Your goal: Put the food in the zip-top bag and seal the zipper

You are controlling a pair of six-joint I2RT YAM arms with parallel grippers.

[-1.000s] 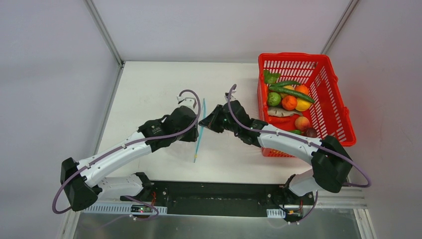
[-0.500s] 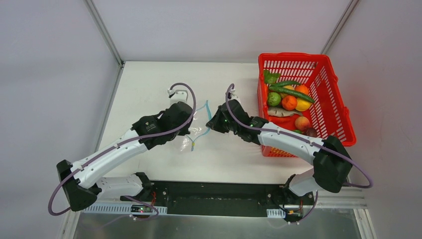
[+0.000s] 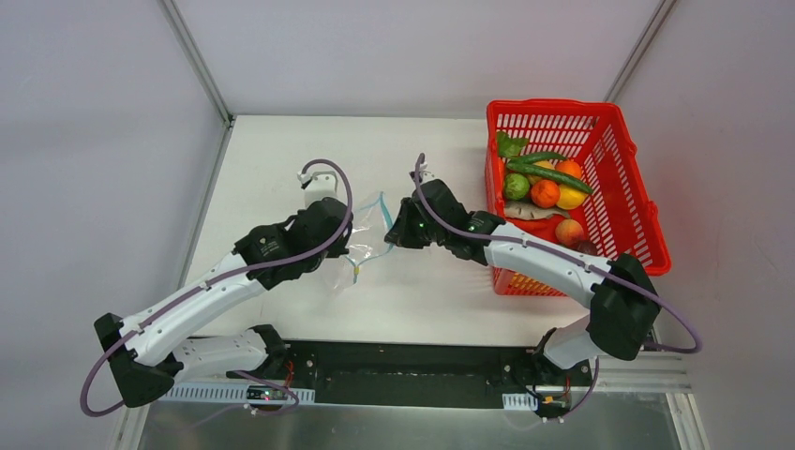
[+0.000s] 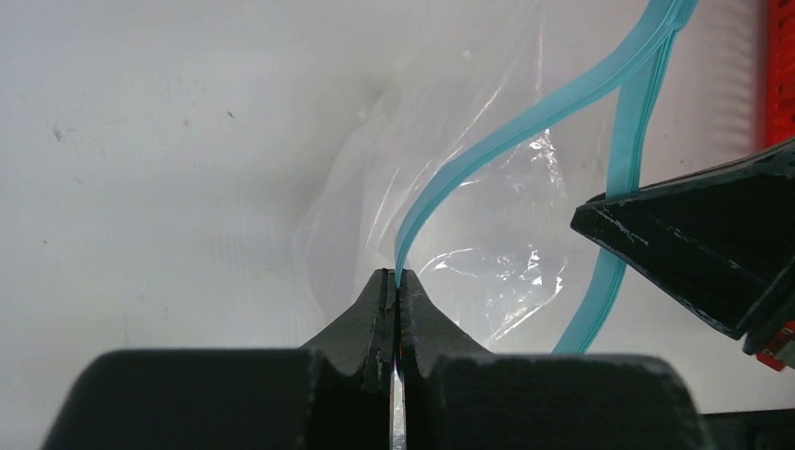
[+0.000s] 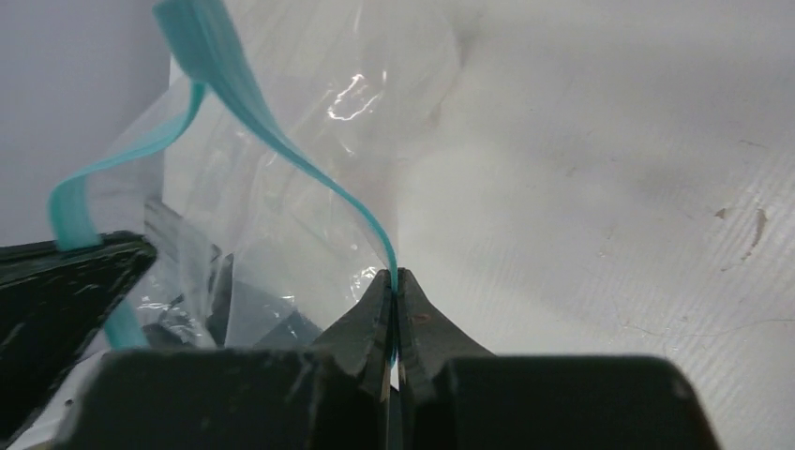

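Two grippers meet over the clear zip-top bag point(image 3: 361, 251) in the top view. The left gripper point(image 3: 351, 225) and right gripper point(image 3: 394, 231) face each other with the teal zipper point(image 3: 383, 212) spread between them. The toy fruits and vegetables point(image 3: 544, 192) lie in the red mesh basket point(image 3: 553, 106), well off to the right gripper's right. From the left wrist, the left gripper point(image 4: 395, 286) is pinched tight on one zipper point(image 4: 525, 127) strip, which arcs up and rightward. From the right wrist, the right gripper point(image 5: 394, 286) is clamped on the other strip, with the bag's film point(image 5: 309, 84) billowing ahead-left.
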